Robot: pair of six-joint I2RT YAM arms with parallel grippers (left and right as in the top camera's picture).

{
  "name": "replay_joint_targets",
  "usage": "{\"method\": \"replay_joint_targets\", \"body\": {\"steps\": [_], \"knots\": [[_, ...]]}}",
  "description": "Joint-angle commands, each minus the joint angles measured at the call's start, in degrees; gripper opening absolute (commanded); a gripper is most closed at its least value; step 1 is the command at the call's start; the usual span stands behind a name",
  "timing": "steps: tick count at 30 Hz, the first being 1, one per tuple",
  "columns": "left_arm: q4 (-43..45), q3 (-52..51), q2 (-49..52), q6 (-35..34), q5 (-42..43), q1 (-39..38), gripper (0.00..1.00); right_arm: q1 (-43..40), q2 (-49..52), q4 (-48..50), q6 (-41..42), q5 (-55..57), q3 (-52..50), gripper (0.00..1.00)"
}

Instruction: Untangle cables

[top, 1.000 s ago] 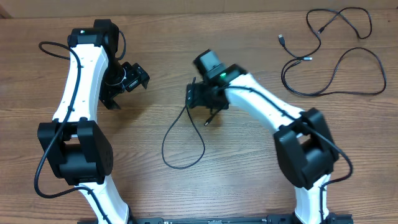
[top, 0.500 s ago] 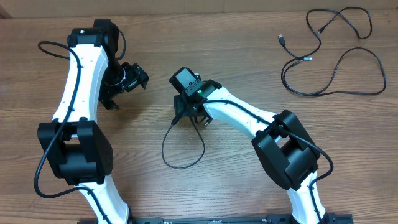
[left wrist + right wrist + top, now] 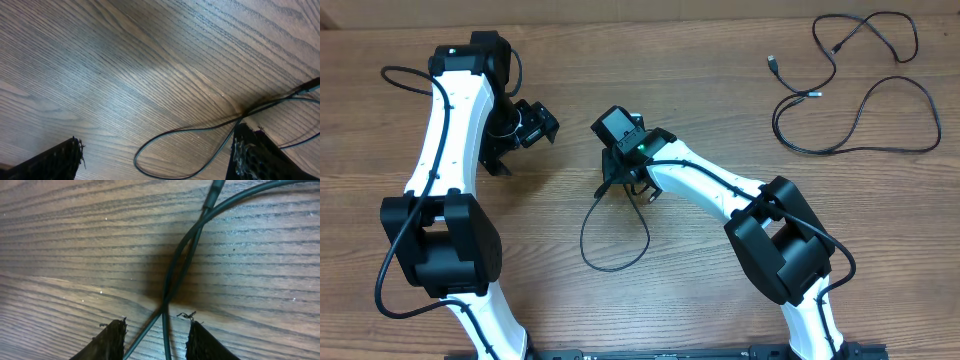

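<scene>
Overhead, loose cables (image 3: 860,100) sprawl at the desk's (image 3: 720,60) far right, seemingly freed, while one looped cable (image 3: 615,240) lies crossed at centre, not yet undone. Right fingers (image 3: 200,342), partly apart, straddle its crossing without pinching it. Left fingers (image 3: 525,128) gape wide, empty.

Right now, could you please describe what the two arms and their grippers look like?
The left arm and right arm have smooth white link shells with bulky black joint housings, and thin black wires run loosely along them. A small green light glows on the right arm's black wrist block. The left gripper and right gripper each have two black fingers with rough, frayed-looking edges.
</scene>
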Motion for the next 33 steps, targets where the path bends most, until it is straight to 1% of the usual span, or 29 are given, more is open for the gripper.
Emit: {"method": "replay_joint_targets", "body": {"steps": [1, 13, 15, 19, 23, 26, 28, 31, 32, 33], "knots": [[0.1, 1.2, -1.6, -0.8, -0.8, 0.1, 1.0, 0.1, 0.6, 0.7, 1.0, 1.0, -0.5, 0.4], [0.2, 1.2, -1.6, -0.7, -0.6, 0.0, 0.99, 0.1, 0.7, 2.4, 1.2, 0.9, -2.2, 0.37], [0.4, 1.2, -1.6, 0.3, -0.6, -0.3, 0.99, 0.1, 0.7, 2.6, 1.2, 1.0, -2.2, 0.37], [1.3, 1.2, -1.6, 5.6, -0.7, -2.2, 1.0, 0.1, 1.2, 3.2, 1.2, 1.0, -2.3, 0.36], [1.5, 1.2, -1.6, 6.5, -2.4, -4.6, 1.0, 0.1, 2.6, 3.7, 1.2, 0.5, -2.3, 0.35], [1.9, 1.2, -1.6, 6.5, -4.0, -5.9, 1.0, 0.1, 3.6, 3.5, 1.2, 0.1, -2.2, 0.3], [2.2, 1.2, -1.6, 6.3, -4.0, -6.4, 0.99, 0.1, 3.6, 3.3, 1.2, 0.1, -2.3, 0.24], [2.8, 1.2, -1.6, 6.3, -4.0, -6.7, 0.99, 0.1, 3.6, 3.5, 1.2, 0.4, -2.2, 0.19], [2.8, 1.2, -1.6, 6.3, -4.0, -6.7, 1.0, 0.1, 3.6, 3.5, 1.2, 0.7, -2.2, 0.16], [2.8, 1.2, -1.6, 6.3, -4.0, -6.7, 0.99, 0.1, 3.6, 3.4, 1.2, 1.3, -2.2, 0.1]]}}
